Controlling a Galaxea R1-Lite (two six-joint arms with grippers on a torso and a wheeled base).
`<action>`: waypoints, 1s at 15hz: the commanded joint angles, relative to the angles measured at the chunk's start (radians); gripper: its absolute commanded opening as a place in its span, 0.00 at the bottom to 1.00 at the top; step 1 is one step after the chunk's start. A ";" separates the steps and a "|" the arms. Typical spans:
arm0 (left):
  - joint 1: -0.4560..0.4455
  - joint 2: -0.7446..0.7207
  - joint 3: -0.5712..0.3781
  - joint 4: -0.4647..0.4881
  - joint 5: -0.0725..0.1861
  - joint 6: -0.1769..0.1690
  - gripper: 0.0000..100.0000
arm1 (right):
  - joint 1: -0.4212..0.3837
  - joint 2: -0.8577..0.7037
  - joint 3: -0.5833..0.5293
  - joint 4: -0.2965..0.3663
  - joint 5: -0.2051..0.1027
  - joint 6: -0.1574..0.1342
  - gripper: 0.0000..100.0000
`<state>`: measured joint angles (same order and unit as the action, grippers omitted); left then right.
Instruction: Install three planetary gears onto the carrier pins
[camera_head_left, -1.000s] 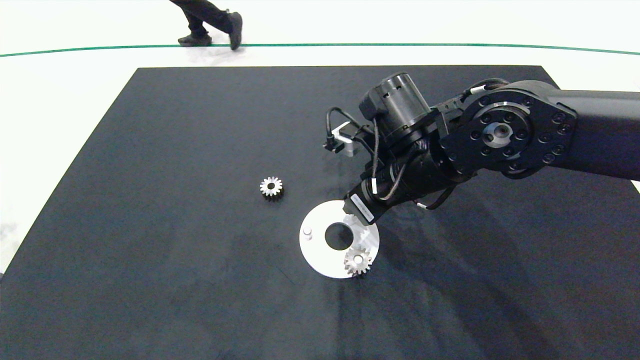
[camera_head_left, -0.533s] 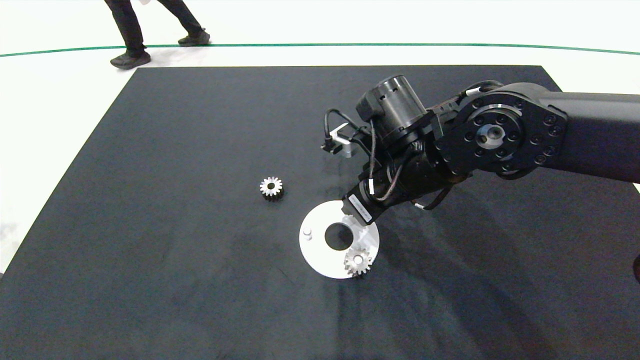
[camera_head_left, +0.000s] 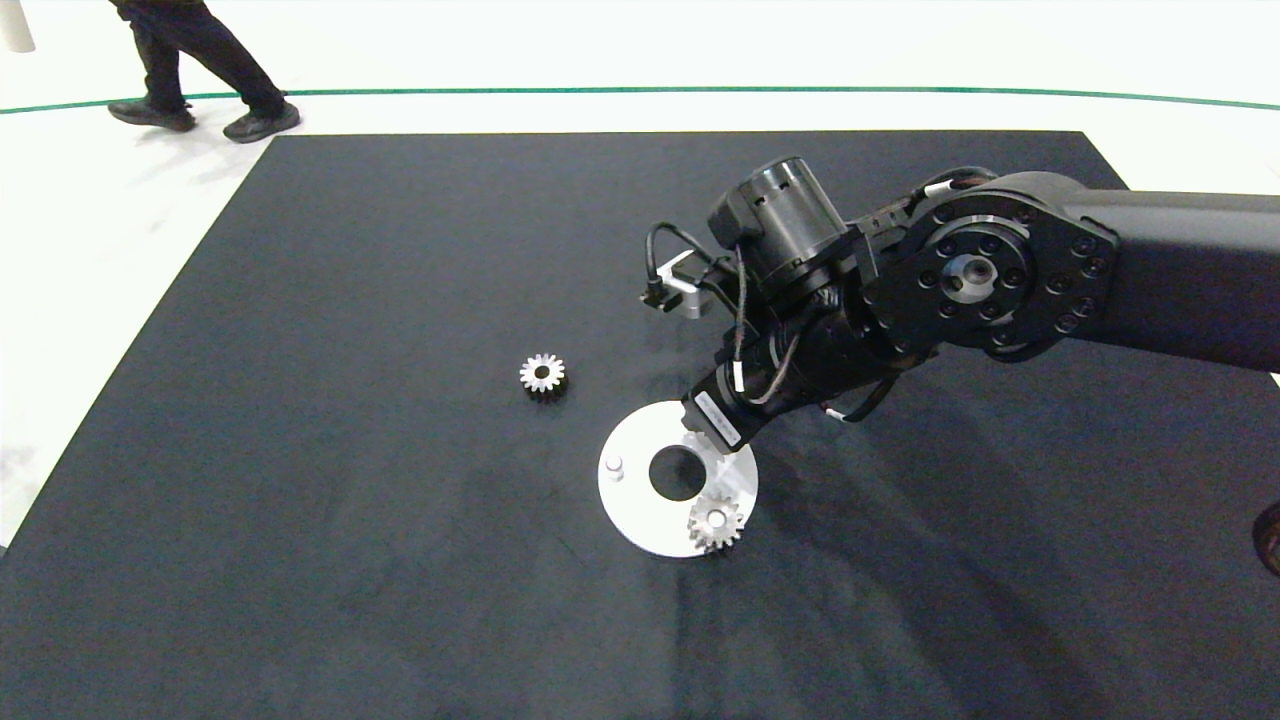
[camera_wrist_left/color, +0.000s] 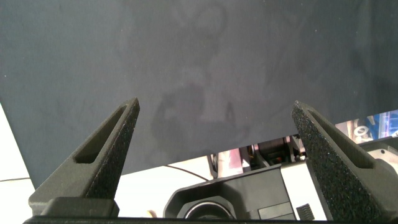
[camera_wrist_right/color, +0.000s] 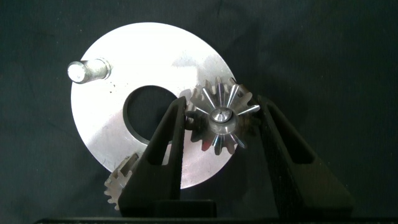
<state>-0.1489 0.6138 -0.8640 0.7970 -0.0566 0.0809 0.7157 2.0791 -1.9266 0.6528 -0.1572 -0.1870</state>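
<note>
A flat white disc (camera_head_left: 640, 510) lies on the black mat. One bare carrier pin (camera_head_left: 614, 464) (camera_wrist_right/color: 87, 68) stands at its left. A planetary gear (camera_head_left: 714, 522) (camera_wrist_right/color: 119, 185) sits at the disc's near edge. A second gear (camera_wrist_right/color: 219, 118) sits over a pin whose tip shows in its bore, and my right gripper (camera_wrist_right/color: 221, 109) is shut on it, fingers (camera_wrist_right/color: 166, 149) against its teeth on both sides. In the head view the right wrist hides this gear. A third gear (camera_head_left: 543, 374) lies loose on the mat left of the disc. My left gripper (camera_wrist_left/color: 216, 104) is open over bare mat.
The black mat (camera_head_left: 350, 300) covers the table, and white floor lies beyond its edges. A person's legs (camera_head_left: 190, 70) are walking past the far left corner. The right arm (camera_head_left: 1000, 270) reaches in from the right over the mat.
The right arm's wrist has shifted slightly to the left over the disc. The person has walked to the left. The gears and the disc have not moved.
</note>
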 joint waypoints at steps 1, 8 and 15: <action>0.000 0.000 0.000 0.001 0.000 0.000 1.00 | -0.001 0.001 0.003 0.007 -0.002 -0.002 1.00; 0.000 0.001 -0.001 -0.001 0.000 0.000 1.00 | 0.001 0.001 0.003 0.007 -0.002 -0.003 1.00; 0.000 0.004 0.005 -0.001 0.000 0.000 1.00 | 0.001 -0.070 0.063 0.008 0.002 0.001 1.00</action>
<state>-0.1489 0.6166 -0.8606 0.7917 -0.0566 0.0809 0.7162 2.0489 -1.8828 0.6577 -0.1562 -0.1851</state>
